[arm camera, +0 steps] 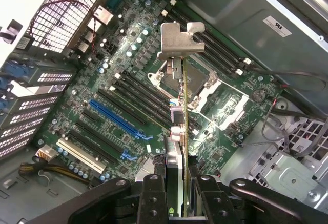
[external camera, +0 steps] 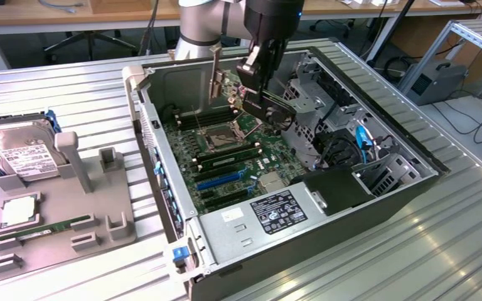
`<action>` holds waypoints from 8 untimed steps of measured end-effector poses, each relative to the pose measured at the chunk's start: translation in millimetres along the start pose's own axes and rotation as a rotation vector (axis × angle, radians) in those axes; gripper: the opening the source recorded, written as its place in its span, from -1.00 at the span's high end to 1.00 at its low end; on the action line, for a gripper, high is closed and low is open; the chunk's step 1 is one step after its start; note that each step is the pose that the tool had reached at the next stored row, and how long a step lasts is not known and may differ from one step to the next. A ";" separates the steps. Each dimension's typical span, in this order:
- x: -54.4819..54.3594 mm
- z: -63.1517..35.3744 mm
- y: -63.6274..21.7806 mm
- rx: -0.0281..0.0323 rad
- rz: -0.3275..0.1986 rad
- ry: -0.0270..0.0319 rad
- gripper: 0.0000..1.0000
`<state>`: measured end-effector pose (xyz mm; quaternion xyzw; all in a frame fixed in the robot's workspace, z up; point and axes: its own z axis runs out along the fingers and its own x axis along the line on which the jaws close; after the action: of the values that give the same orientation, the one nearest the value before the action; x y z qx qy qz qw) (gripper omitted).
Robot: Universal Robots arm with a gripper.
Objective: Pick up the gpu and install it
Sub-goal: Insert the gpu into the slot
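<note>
1. Jaws clamped on the gpu: in the wrist view the gripper's (arm camera: 178, 198) two black fingers (arm camera: 154, 196) press against the card's two faces.
2. The gpu (arm camera: 177, 131) shows edge-on between them and runs away from the camera to its silver bracket (arm camera: 179, 39) at the far end.
3. In the exterior view the gripper (external camera: 253, 78) sits at the upper centre of the frame, inside the open computer case (external camera: 375, 207). The gpu (external camera: 229, 88) stands on edge there, with its bracket (external camera: 215, 72) upright on the side toward the exterior view's left.
4. Below the card lies the motherboard (external camera: 224, 157). The card hangs over the region of the CPU socket (external camera: 221, 133), apart from the board.
5. Nearer the frame's centre, the long blue slot (external camera: 220, 180) holds nothing.
6. At the lower left of the frame, outside the case, a grey holder (external camera: 57, 219) rests on the slatted metal table (external camera: 73, 88). A hard drive (external camera: 23, 147) with a white label leans at its far end, and a green RAM stick (external camera: 53, 227) lies in a groove near its front.
</note>
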<state>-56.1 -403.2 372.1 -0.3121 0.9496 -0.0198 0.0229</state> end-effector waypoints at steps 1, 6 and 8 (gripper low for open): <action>0.0 0.0 0.0 0.0000 -0.001 0.0000 0.47; 0.0 0.0 0.0 -0.0002 -0.008 -0.0004 0.47; 0.0 0.0 0.0 -0.0003 -0.011 -0.0005 0.47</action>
<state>-56.1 -403.2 372.1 -0.3174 0.9478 -0.0197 0.0230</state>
